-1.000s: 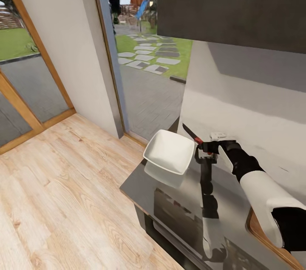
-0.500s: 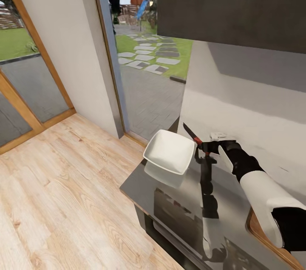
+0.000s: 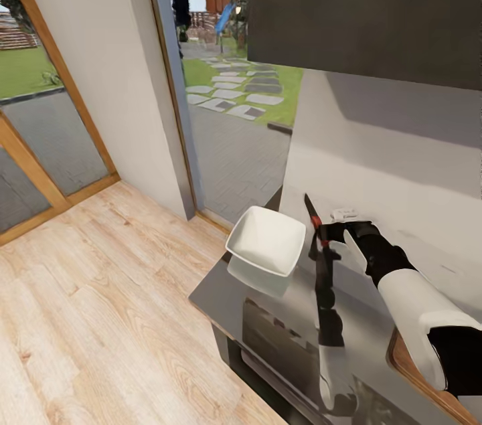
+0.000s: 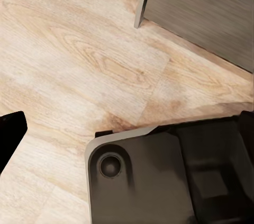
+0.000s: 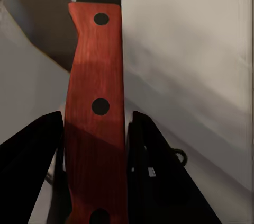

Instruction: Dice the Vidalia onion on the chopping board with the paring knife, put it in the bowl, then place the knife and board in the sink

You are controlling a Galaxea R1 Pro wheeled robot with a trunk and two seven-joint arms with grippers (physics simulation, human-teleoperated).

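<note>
no text, label, brand, number or sign can be read in these pictures.

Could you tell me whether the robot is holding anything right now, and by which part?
The right gripper holds the small red-handled paring knife by its handle, with the dark blade pointing up beside the white squarish bowl.
</note>
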